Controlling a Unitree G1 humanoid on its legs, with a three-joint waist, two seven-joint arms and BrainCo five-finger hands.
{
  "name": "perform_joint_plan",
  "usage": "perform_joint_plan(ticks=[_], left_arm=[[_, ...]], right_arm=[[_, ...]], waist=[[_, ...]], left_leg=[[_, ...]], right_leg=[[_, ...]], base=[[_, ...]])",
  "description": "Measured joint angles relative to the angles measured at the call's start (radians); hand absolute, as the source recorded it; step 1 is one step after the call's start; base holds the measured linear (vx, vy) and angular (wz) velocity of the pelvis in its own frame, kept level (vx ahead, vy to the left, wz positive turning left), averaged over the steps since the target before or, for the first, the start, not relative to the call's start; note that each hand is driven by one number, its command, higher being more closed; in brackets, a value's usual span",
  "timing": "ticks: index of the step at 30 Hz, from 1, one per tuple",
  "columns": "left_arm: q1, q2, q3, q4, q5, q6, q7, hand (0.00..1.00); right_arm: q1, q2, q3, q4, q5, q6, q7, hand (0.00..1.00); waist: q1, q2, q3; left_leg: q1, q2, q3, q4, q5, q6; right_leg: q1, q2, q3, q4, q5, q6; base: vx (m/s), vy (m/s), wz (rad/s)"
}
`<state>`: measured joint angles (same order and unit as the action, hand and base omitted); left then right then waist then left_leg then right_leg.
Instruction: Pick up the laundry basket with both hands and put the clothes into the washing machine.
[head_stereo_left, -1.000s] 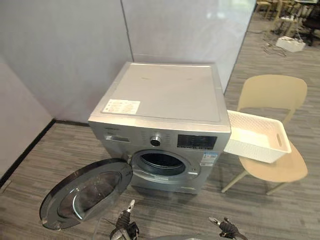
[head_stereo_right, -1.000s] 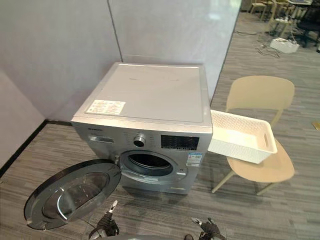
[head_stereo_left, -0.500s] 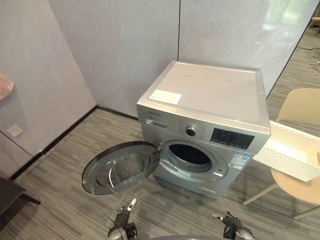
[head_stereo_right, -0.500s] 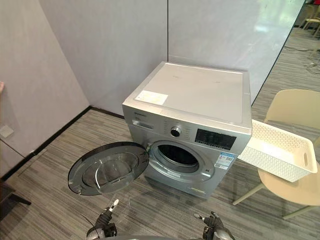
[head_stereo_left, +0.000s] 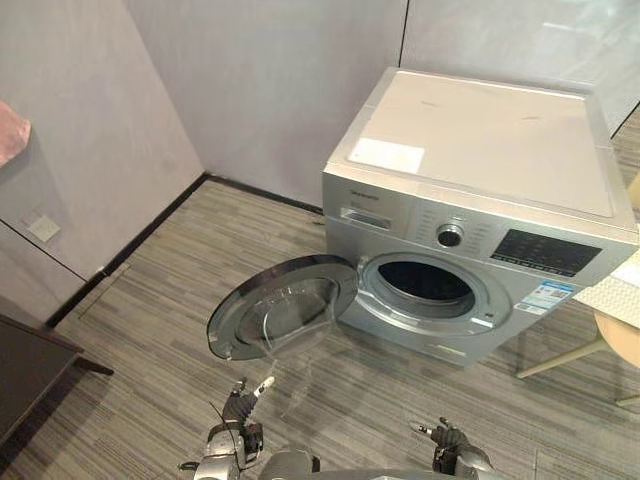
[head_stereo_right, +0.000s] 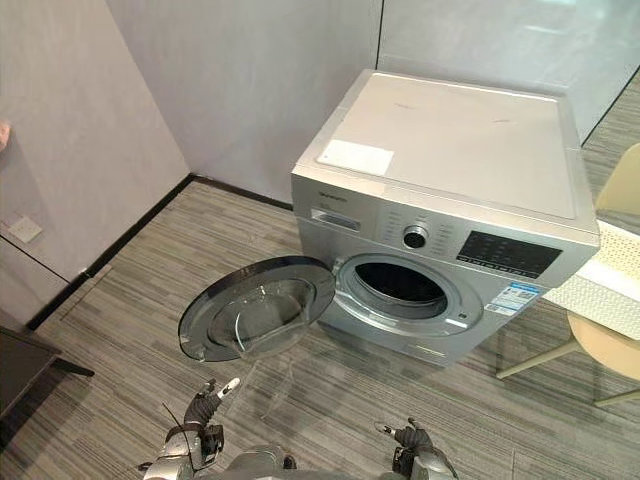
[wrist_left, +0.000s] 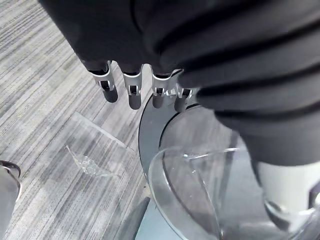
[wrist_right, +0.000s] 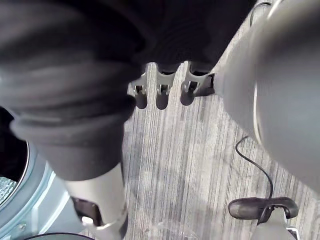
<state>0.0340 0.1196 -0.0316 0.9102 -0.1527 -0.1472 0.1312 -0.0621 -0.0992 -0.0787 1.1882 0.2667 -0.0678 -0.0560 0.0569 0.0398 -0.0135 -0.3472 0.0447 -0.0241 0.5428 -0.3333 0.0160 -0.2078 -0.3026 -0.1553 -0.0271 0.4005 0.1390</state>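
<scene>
Washer (head_stereo_left: 470, 200) door (head_stereo_left: 280, 305) open, basket (head_stereo_right: 605, 290) on chair beside; left hand (head_stereo_left: 245, 405), right hand (head_stereo_left: 445, 440) hang low, fingers relaxed, empty; laundry not visible, stage unclear

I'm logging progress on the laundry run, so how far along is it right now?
The silver front-loading washing machine stands with its round glass door swung open and a dark drum in which no clothes can be made out. The white woven laundry basket sits on the beige chair beside it, seen empty earlier. The left hand and right hand hang low, holding nothing. With no laundry in sight, how far along the run is stays unclear.
</scene>
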Motion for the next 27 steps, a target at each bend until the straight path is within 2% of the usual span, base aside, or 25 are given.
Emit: perform_joint_plan(ticks=[1,2,3,4,5,6,8,9,11,13,14,18,23,27], left_arm=[[0.009,0.008,0.003,-0.032,0.000,-0.001,0.000,0.00],[0.018,0.009,0.003,-0.064,-0.005,-0.001,-0.001,0.00],[0.046,0.012,0.005,-0.144,-0.026,-0.003,-0.006,0.00],[0.068,0.016,0.006,-0.228,-0.063,-0.009,-0.018,0.00],[0.073,0.017,0.006,-0.264,-0.083,-0.016,-0.023,0.00],[0.074,0.012,0.007,-0.320,-0.117,-0.024,-0.026,0.00],[0.068,-0.017,0.038,-0.360,-0.152,-0.034,-0.025,0.00],[0.063,-0.039,0.045,-0.374,-0.170,-0.035,-0.023,0.00],[0.058,-0.050,0.044,-0.402,-0.197,-0.038,-0.019,0.00],[0.063,-0.060,0.045,-0.441,-0.211,-0.046,-0.015,0.00],[0.076,-0.061,0.045,-0.483,-0.230,-0.061,-0.009,0.00],[0.079,-0.072,0.043,-0.517,-0.233,-0.075,0.003,0.00],[0.079,-0.072,0.069,-0.610,-0.205,-0.077,0.017,0.00],[-0.074,-0.027,0.177,-0.664,-0.166,-0.082,0.122,0.00]], right_arm=[[0.002,0.000,0.001,-0.017,0.000,0.000,-0.001,0.00],[0.011,0.001,0.000,-0.028,0.002,0.000,0.000,0.00],[0.024,0.005,-0.003,-0.036,0.014,-0.001,0.002,0.00],[0.040,0.010,-0.006,-0.043,0.031,-0.006,0.003,0.00],[0.050,0.013,-0.008,-0.052,0.041,-0.010,0.003,0.00],[0.059,0.015,-0.010,-0.069,0.046,-0.019,0.004,0.00],[0.061,0.011,-0.032,-0.074,0.047,-0.027,0.008,0.00],[0.069,0.014,-0.045,-0.072,0.047,-0.031,0.010,0.00],[0.088,0.024,-0.047,-0.064,0.047,-0.031,0.011,0.00],[0.101,0.033,-0.052,-0.063,0.046,-0.031,0.009,0.00],[0.112,0.036,-0.052,-0.062,0.046,-0.032,0.005,0.00],[0.109,0.037,-0.053,-0.065,0.046,-0.038,-0.006,0.00],[0.150,0.053,-0.038,-0.101,0.037,-0.038,-0.003,0.00],[0.186,0.052,0.013,-0.211,0.036,-0.042,0.004,0.00]], waist=[[-0.002,0.006,0.014],[-0.014,0.006,0.017],[-0.019,-0.007,0.017],[-0.015,-0.019,0.015],[-0.015,-0.025,0.015],[-0.018,-0.038,0.019],[-0.016,-0.054,0.014],[-0.018,-0.050,0.016],[-0.018,-0.051,0.017],[-0.019,-0.058,0.020],[-0.020,-0.068,0.025],[-0.023,-0.075,0.030],[-0.034,-0.080,0.050],[-0.042,-0.084,0.057]], left_leg=[[0.032,0.011,0.011,-0.043,0.027,0.016],[0.048,0.011,0.008,-0.065,0.043,0.023],[0.084,0.010,0.003,-0.118,0.072,0.029],[0.113,0.006,0.005,-0.173,0.100,0.031],[0.123,0.000,0.005,-0.198,0.118,0.032],[0.138,-0.028,0.003,-0.253,0.154,0.037],[0.149,-0.072,0.013,-0.306,0.185,0.050],[0.158,-0.096,0.015,-0.334,0.203,0.052],[0.178,-0.110,0.011,-0.377,0.233,0.054],[0.209,-0.113,0.000,-0.422,0.262,0.050],[0.240,-0.112,-0.002,-0.480,0.297,0.046],[0.296,-0.096,-0.007,-0.645,0.400,0.032],[0.288,-0.076,-0.003,-0.647,0.411,0.018],[0.169,-0.044,0.071,-0.646,0.411,0.008]], right_leg=[[-0.006,0.026,0.031,0.052,-0.030,0.009],[-0.008,0.050,0.052,0.131,-0.118,0.038],[-0.005,0.111,0.088,0.275,-0.281,0.016],[0.000,0.173,0.104,0.358,-0.387,0.000],[0.010,0.200,0.104,0.372,-0.423,-0.005],[0.036,0.236,0.106,0.348,-0.469,-0.023],[0.088,0.235,0.106,0.240,-0.485,-0.053],[0.114,0.218,0.134,0.184,-0.484,-0.054],[0.133,0.206,0.148,0.149,-0.482,-0.057],[0.159,0.206,0.153,0.121,-0.473,-0.071],[0.170,0.207,0.153,0.107,-0.469,-0.075],[0.151,0.216,0.149,0.107,-0.468,-0.071],[0.149,0.233,0.130,0.090,-0.470,-0.076],[0.052,0.242,0.131,0.056,-0.430,-0.091]], base=[[0.02,0.289,-0.38],[0.07,0.239,-0.02],[0.09,0.184,0.04],[0.06,0.163,0.00],[0.04,0.114,0.05],[0.03,0.083,0.13],[0.00,0.073,0.04],[-0.03,0.060,0.03],[-0.05,0.021,0.15],[-0.08,-0.049,0.14],[-0.09,-0.060,0.02],[-0.15,-0.086,0.01],[-0.14,-0.063,0.01],[-0.12,-0.021,-0.11]])
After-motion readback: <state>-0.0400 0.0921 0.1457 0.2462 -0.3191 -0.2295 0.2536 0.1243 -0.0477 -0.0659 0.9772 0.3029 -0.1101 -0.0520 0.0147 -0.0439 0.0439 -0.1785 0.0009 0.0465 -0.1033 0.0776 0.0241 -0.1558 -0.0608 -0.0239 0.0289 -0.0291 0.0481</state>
